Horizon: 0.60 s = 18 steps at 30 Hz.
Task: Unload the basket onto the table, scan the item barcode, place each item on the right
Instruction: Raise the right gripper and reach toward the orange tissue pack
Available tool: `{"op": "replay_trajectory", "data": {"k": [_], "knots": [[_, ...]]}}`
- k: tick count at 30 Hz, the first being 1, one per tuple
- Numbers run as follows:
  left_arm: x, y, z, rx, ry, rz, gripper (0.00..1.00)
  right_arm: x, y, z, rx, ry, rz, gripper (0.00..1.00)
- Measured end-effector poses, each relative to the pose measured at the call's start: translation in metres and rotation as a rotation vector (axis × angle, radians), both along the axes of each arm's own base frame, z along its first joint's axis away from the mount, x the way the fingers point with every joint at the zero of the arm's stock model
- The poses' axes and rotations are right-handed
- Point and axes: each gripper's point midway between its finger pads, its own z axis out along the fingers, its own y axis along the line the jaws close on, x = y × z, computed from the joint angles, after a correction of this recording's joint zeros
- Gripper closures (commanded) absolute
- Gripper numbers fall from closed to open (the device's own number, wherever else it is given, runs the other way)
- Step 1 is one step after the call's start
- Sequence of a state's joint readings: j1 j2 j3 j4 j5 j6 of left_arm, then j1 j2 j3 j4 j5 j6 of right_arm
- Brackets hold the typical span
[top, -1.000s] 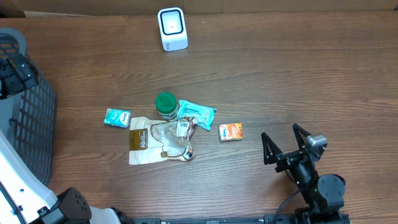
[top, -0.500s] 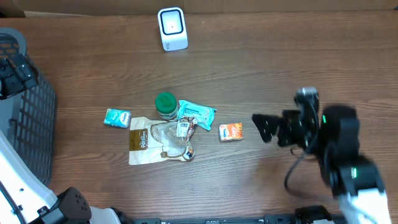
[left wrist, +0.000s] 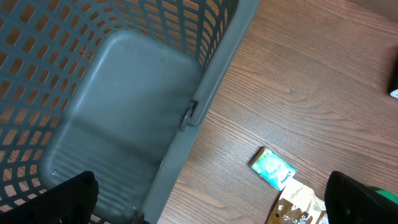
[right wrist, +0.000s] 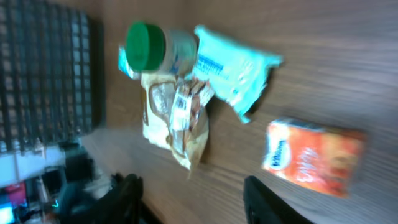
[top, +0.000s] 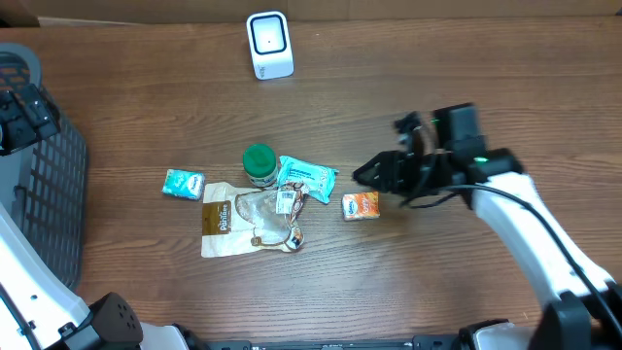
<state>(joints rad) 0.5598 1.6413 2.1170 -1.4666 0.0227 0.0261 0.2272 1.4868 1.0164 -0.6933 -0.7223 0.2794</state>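
Landmark: the jar with the green lid (top: 259,163), standing up in the middle of the brown table (top: 437,87).
Orange box (top: 361,205): lies flat to the right of the jar and a little closer to the robot. It touches nothing else.
Right gripper (top: 374,173): hangs to the right of the jar, just past the orange box. Its two fingers (right wrist: 127,193) are partly apart. Nothing is between them, and the box is outside them.
Left gripper (left wrist: 211,186): far to the left of the jar, over the grey basket (top: 44,194). Its fingers are spread wide and hold nothing.
White scanner (top: 269,44): far behind the jar, near the back edge of the table.
Blue-green pack (top: 307,179): right against the jar's right side.
Small blue-green packet (top: 183,184): left of the jar, a little way off.
Clear bag (top: 248,222): flat, just in front of the jar, with a brown label and a white tag on it.
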Motion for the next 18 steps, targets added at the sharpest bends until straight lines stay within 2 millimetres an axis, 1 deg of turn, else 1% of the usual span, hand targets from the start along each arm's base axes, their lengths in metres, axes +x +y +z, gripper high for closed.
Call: {"op": "replay_trajectory", "data": {"k": [2,3,6,8,10,13,18], "knots": [[0.0,0.0,0.0,0.0,0.0,0.0,0.01,-0.003,0.019,-0.015,-0.021,0.047,0.011,0.63],[0.0,0.0,0.0,0.0,0.0,0.0,0.0,-0.004,0.024,-0.02,-0.031,0.058,0.014,0.64],[0.0,0.0,0.0,0.0,0.0,0.0,0.0,-0.007,0.044,-0.035,-0.084,0.085,-0.004,0.73],[0.0,0.0,0.0,0.0,0.0,0.0,0.0,-0.009,0.05,-0.042,-0.122,0.1,-0.033,0.79],[0.0,0.0,0.0,0.0,0.0,0.0,0.0,-0.01,0.052,-0.052,-0.175,0.123,-0.079,0.81],[0.0,0.0,0.0,0.0,0.0,0.0,0.0,-0.01,0.051,-0.069,-0.245,0.16,-0.146,0.85],[0.0,0.0,0.0,0.0,0.0,0.0,0.0,-0.01,0.043,-0.098,-0.325,0.233,-0.227,0.85]]}}
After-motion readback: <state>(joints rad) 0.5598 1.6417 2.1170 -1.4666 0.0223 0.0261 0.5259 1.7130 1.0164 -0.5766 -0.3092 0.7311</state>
